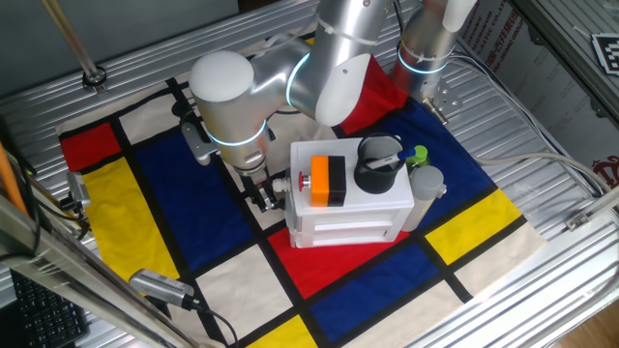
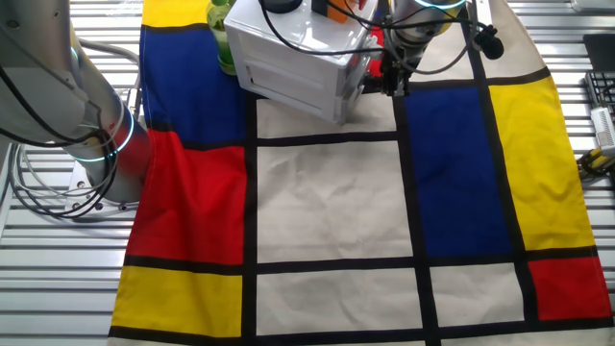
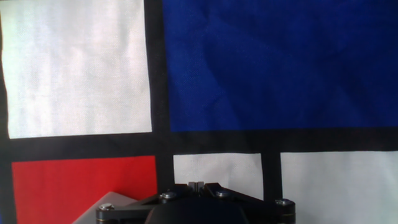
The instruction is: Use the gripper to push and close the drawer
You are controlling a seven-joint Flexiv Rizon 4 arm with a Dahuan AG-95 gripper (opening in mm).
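No readable text, label, brand or number anywhere. Only a black-and-white marker pattern (image 1: 606, 50) and printed lettering on a carton at the upper right, well beyond the cabinet (image 1: 350, 201), too cropped or unclear to decipher.

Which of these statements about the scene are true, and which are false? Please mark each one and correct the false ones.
1. The gripper is beside the cabinet, at its end face. True.
2. An orange-and-black block sits on top of the cabinet. True.
3. The cabinet stands on bare metal. False: it stands on the coloured cloth.
4. The black cup is on the cloth, away from the cabinet. False: it sits on the cabinet's top.
5. The gripper holds the block. False: the block lies on the cabinet, apart from the gripper.
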